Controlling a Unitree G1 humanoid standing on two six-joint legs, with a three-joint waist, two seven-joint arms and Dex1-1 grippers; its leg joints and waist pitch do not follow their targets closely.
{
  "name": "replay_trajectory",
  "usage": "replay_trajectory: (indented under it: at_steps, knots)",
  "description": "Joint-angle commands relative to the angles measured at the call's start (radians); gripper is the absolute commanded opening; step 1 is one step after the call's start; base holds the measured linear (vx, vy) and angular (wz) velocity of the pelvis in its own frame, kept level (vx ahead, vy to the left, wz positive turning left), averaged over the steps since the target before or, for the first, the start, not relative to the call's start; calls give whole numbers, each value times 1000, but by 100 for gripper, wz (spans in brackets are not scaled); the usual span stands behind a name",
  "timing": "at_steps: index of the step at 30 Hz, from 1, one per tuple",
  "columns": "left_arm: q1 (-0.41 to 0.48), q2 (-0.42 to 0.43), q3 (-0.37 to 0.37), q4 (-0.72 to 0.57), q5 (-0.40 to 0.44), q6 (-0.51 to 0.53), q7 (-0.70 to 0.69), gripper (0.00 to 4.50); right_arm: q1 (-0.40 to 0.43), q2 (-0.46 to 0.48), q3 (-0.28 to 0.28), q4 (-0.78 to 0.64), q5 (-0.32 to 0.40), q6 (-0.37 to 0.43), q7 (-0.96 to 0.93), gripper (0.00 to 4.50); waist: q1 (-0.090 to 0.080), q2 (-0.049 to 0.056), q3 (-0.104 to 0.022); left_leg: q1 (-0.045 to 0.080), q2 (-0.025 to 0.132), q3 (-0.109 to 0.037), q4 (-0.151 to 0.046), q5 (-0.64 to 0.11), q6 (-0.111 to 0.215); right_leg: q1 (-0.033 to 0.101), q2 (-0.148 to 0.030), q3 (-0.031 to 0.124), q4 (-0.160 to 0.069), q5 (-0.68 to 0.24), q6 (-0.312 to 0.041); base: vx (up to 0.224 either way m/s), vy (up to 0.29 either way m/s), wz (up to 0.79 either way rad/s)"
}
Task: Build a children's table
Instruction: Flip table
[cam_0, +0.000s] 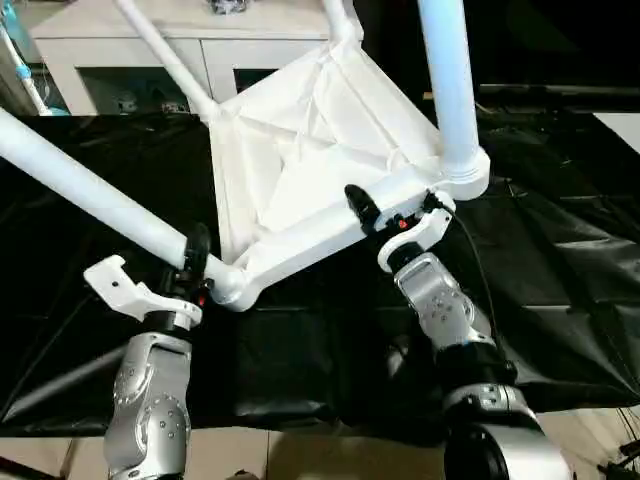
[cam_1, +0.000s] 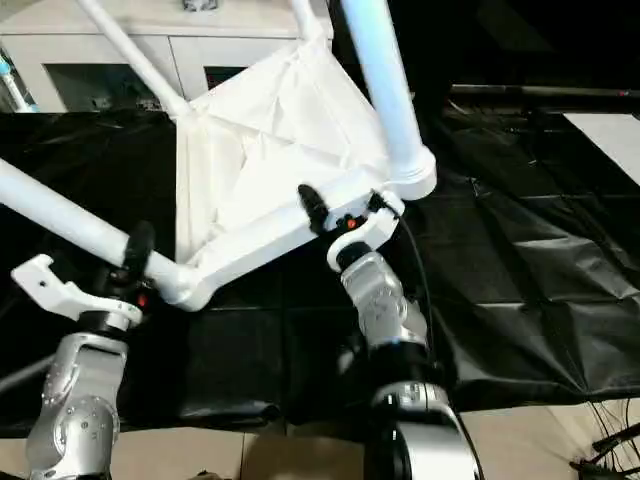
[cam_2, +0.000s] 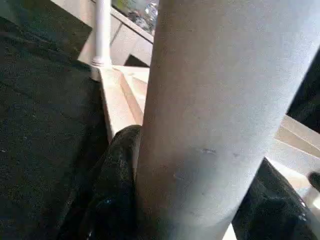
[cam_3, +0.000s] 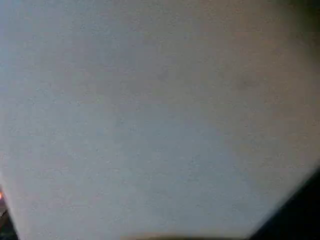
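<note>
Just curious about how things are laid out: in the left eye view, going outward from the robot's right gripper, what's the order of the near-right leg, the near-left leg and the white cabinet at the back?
1. Near-right leg, just beside the right gripper.
2. Near-left leg, across the tabletop, at the left.
3. White cabinet, behind the table.

one tabletop (cam_0: 300, 150), four legs (cam_0: 452, 90), two claws (cam_0: 395, 210)

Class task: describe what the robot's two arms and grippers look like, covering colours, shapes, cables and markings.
Both forearms are silver metal, rounded and jointed, with small screw holes. The left gripper and right gripper have white curved brackets and black fingers, each with a small red-orange spot. A thin black cable runs along the right arm.
</note>
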Motion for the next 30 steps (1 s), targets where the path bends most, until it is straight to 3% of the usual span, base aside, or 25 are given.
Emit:
replay_trajectory:
  at_steps: [1, 3, 8, 10, 14, 15, 26, 30]
  knots:
    - [19, -28, -47, 2, -72, 47, -50, 206, -22, -11, 12, 35, -10, 23, 26, 423, 0, -15, -58, 23, 11, 6, -66, -164, 35, 34, -18, 6, -51, -65, -156, 0, 0, 0]
    - [23, -20, -54, -1, -69, 55, -59, 206, -27, -17, 20, 43, -20, 26, 47, 413, 1, -15, -58, 24, 11, 7, -65, -161, 41, 34, -17, 7, -51, -59, -160, 0, 0, 0]
    - [29, -3, -60, -3, -65, 66, -79, 206, -49, -28, -21, 76, 11, 34, 66, 375, -1, -18, -57, 26, 12, 6, -67, -183, 37, 32, -18, 7, -53, -98, -163, 0, 0, 0]
    - [31, -1, -56, -7, -62, 70, -82, 206, -53, -37, -23, 84, 11, 35, 83, 341, 0, -20, -57, 26, 12, 6, -67, -184, 34, 33, -18, 7, -52, -92, -161, 0, 0, 0]
    - [35, 2, -48, -11, -57, 74, -84, 206, -59, -49, -32, 89, 16, 45, 99, 322, 1, -21, -57, 26, 12, 6, -66, -174, 39, 33, -17, 7, -50, -73, -169, 0, 0, 0]
    - [36, 2, -47, -12, -56, 74, -84, 206, -61, -50, -36, 92, 15, 46, 102, 312, 2, -26, -56, 26, 12, 7, -66, -174, 42, 33, -18, 7, -50, -80, -170, 0, 0, 0]
    - [36, -5, -34, -8, -49, 63, -72, 206, -67, -53, -48, 93, 11, 48, 110, 219, -1, -25, -53, 26, 12, 6, -69, -205, 28, 31, -19, 8, -55, -134, -160, 0, 0, 0]
    - [30, -7, -29, -3, -47, 56, -65, 206, -62, -58, -49, 80, 6, 50, 114, 211, 0, -22, -56, 26, 12, 6, -68, -192, 27, 31, -18, 7, -53, -106, -162, 0, 0, 0]
